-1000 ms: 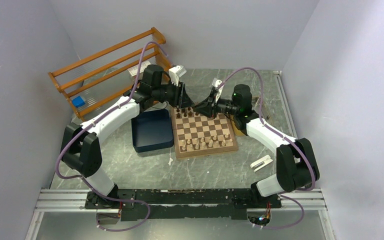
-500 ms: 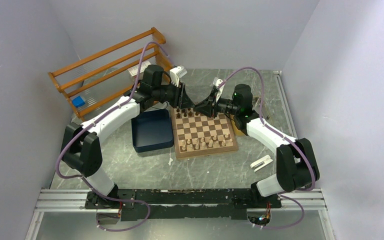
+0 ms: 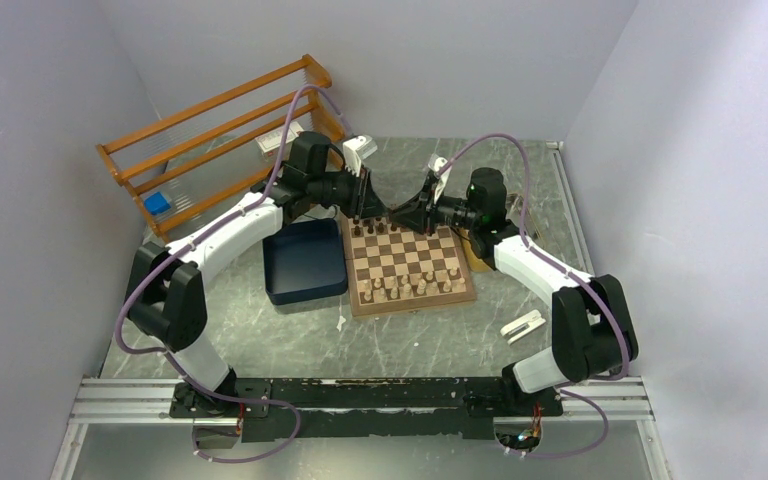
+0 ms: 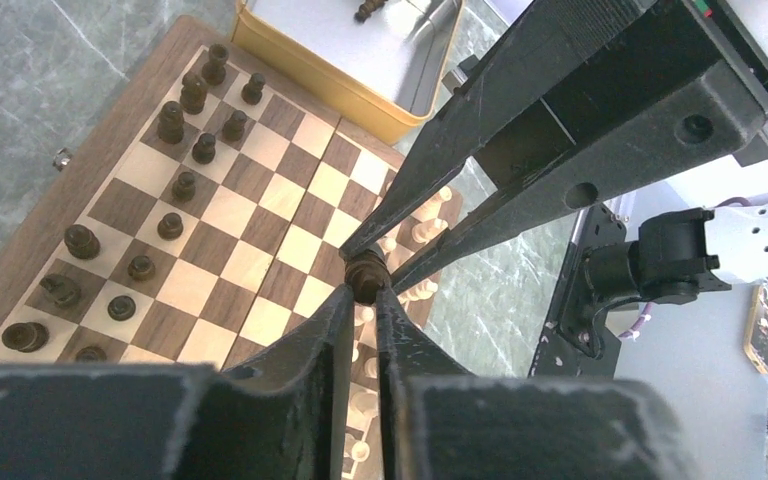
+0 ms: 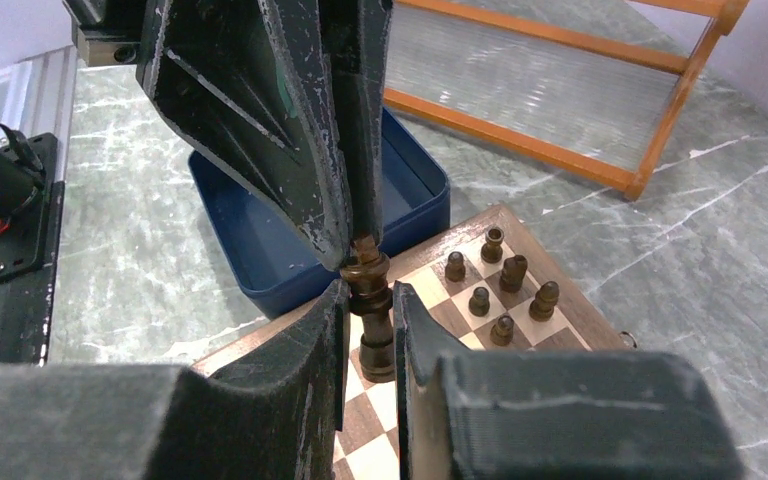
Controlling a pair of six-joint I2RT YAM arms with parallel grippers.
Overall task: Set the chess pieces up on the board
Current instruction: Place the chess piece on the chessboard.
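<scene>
Grey marbled bench [image 3: 430,330] is filling the floor of a pale-walled cell, with a wooden rack [image 3: 220,130] leaning at the far left and a dark blue tray [image 3: 305,260] lying just left of the board [image 3: 410,265]. Both arms are reaching in to meet over the board's far edge. The right hand [image 5: 368,295] is gripping a dark chess piece [image 5: 376,350] by its stem, fingers narrow and pressing on both sides. The left hand [image 4: 365,298] is coming onto the same piece from the left and above. It too is narrow, its tips still closing around the piece's head, so only the right hand is holding the chessman yet.

That piece is standing upright, its long axis vertical, head up toward the left hand and base down toward the board. The base is hanging well clear of the board. Other dark pieces [image 4: 185,140] are standing in two rows along the far side, and pale pieces [image 3: 405,288] are lining the near side. One more dark piece is lying in a yellow tin [image 4: 360,60] just right of the board.

This looks like a handover. The left hand sits directly over the head, the right lower on the stem, so whichever lets go will need to back away sideways without tipping the piece.
</scene>
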